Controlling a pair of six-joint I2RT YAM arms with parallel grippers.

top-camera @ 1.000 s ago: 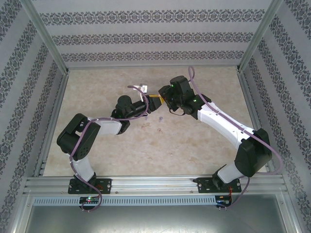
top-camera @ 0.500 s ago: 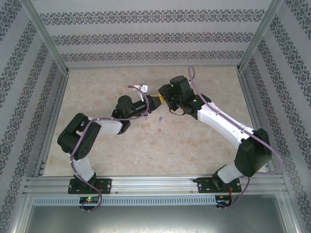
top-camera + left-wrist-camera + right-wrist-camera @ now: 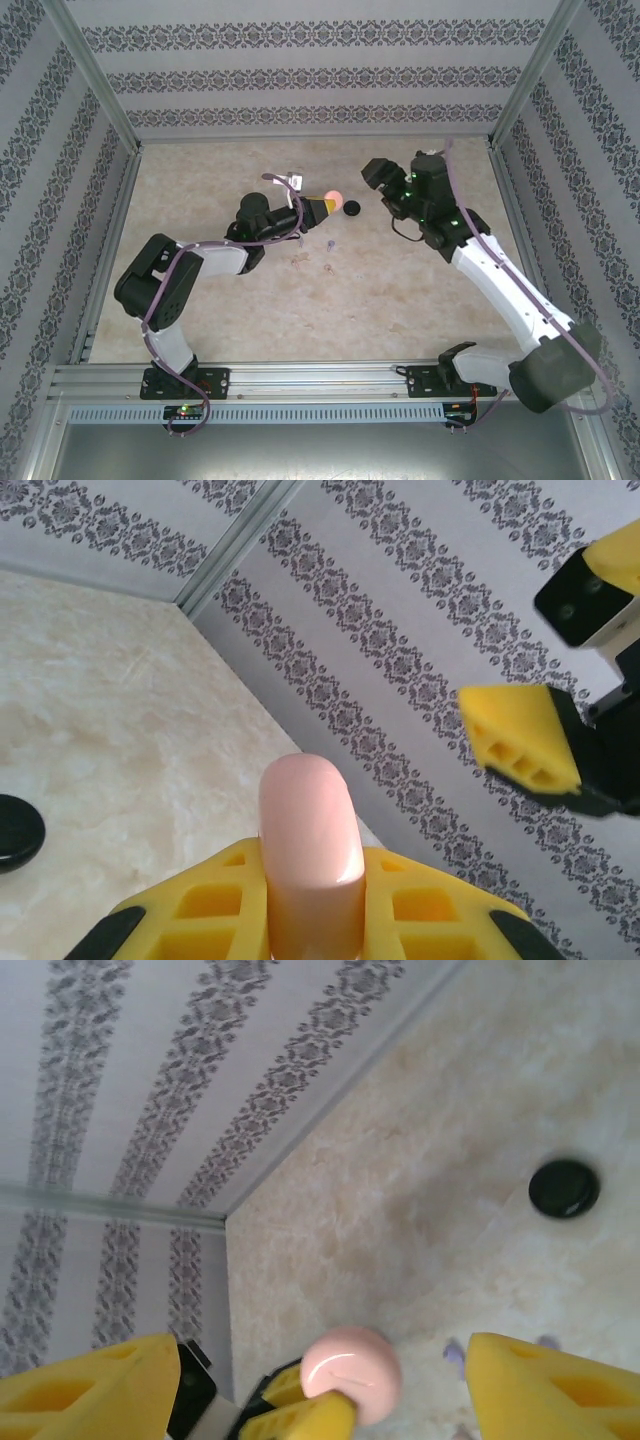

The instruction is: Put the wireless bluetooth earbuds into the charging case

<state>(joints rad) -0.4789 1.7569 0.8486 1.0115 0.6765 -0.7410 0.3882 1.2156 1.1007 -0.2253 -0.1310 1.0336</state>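
Left gripper [image 3: 322,202] pinches the pink case [image 3: 333,194]; right gripper [image 3: 377,180], spread at its 3 o'clock, should probably open it gently while the left one holds firm

Colours here: glossy pale pink case [image 3: 308,850], shiny black round case [image 3: 564,1188], bright yellow fingers [image 3: 90,1380], tiny lilac earbud [image 3: 330,243], cream marbled bench [image 3: 400,290], and pale grey walls [image 3: 300,80] with dark floral damask stripes.

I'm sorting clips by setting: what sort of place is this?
Probably a robot test booth: a marble-look table walled by patterned panels on a metal frame, two arms bolted at its edge.
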